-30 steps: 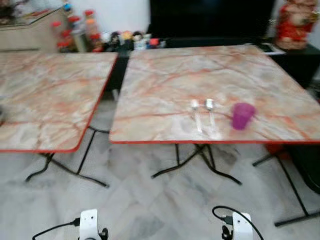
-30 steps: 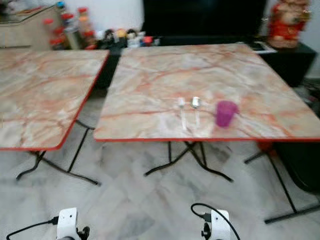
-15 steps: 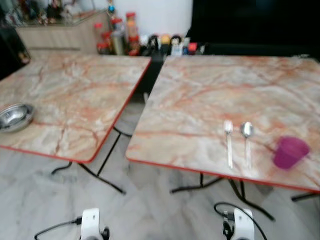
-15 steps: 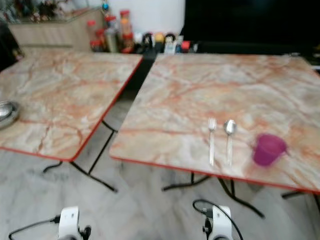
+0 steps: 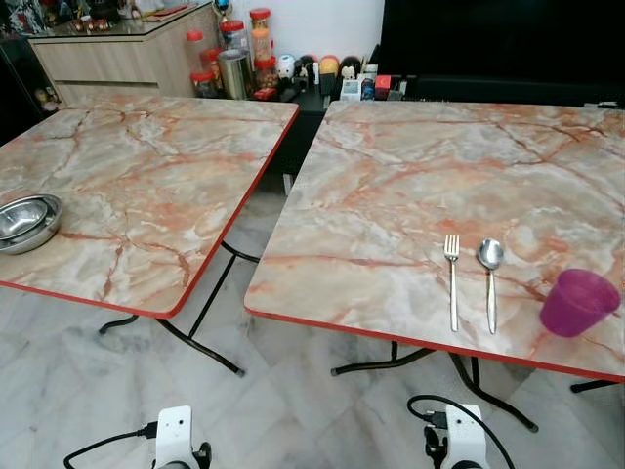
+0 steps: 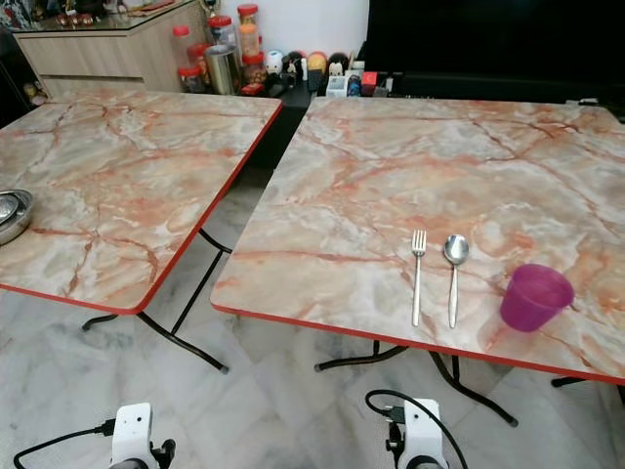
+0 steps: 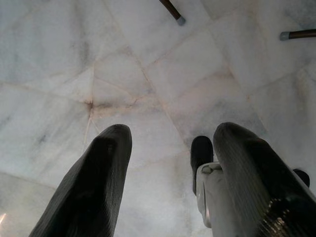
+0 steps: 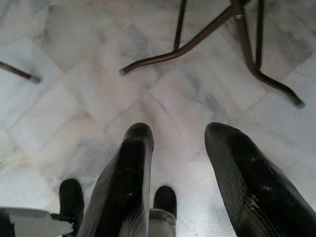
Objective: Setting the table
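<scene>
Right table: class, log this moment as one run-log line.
right table: fork, spoon, purple cup | left table: steel bowls | both hands low, open, empty

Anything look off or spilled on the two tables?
Nothing spilled or damaged. On the right table, fork and spoon lie parallel and apart, with the purple cup upright beside them. The steel bowls sit on the left table, away from that setting.

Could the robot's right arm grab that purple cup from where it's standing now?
Probably not yet. The right gripper hangs low, open, pointing at the floor, while the purple cup stands up on the right table near its front edge. Nothing blocks the cup; the arm would have to lift, and the robot likely step closer.
</scene>
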Robot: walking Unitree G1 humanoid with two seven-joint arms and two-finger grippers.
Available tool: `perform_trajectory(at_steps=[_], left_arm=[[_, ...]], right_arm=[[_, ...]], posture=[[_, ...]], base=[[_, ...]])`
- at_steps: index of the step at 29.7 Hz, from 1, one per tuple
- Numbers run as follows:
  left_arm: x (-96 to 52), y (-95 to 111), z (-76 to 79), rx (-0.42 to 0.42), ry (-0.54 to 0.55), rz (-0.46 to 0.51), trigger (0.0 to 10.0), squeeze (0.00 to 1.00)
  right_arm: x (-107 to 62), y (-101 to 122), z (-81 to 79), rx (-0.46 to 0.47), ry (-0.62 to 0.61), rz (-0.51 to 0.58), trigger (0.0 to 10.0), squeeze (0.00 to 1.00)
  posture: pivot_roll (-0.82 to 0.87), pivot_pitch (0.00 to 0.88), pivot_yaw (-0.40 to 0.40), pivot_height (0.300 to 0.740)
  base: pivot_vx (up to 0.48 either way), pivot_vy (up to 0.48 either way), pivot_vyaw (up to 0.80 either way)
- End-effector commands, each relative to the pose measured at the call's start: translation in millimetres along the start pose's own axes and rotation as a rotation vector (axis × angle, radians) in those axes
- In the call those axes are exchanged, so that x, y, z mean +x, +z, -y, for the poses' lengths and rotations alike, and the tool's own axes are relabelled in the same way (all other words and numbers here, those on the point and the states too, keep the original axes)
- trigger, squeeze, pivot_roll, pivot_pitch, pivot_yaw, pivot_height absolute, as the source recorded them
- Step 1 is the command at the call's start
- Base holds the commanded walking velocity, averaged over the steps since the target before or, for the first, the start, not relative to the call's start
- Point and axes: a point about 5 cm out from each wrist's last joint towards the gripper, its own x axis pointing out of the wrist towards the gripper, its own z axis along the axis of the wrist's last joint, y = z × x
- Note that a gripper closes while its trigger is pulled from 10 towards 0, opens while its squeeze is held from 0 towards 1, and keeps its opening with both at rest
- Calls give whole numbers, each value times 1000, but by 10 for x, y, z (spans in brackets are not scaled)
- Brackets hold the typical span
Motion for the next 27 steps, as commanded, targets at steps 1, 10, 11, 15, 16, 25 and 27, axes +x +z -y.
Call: perform_trajectory(at_steps=[1, 10, 11, 15, 16, 25, 27], left_arm=[[1, 1, -57, 17, 16, -6, 10000, 0], [3, 3, -53, 18, 15, -11, 10000, 0], [3, 3, -53, 18, 15, -11, 10000, 0], [0, -10, -53, 19, 14, -15, 10000, 0], [0, -13, -54, 19, 14, -16, 10000, 0], [-2, -24, -64, 18, 14, -21, 10000, 0], [-1, -21, -65, 18, 15, -20, 10000, 0]], right_arm=[[14, 70, -22, -40, 19, 37, 10000, 0], [16, 118, -38, -54, 32, 78, 10000, 0], [16, 118, -38, -54, 32, 78, 10000, 0], [11, 137, -38, -50, 27, 105, 10000, 0], [10, 139, -37, -52, 25, 108, 10000, 0], [5, 139, -21, -34, -11, 119, 10000, 0], [1, 144, -21, -24, -15, 132, 10000, 0]], posture=[[-81, 0, 61, 740], [-93, 0, 62, 740], [-93, 0, 62, 740], [-93, 0, 62, 740], [-93, 0, 62, 740], [-98, 0, 64, 740], [-98, 0, 64, 740]], base=[[0, 0, 0], [0, 0, 0], [0, 0, 0], [0, 0, 0], [0, 0, 0], [0, 0, 0], [0, 0, 0]])
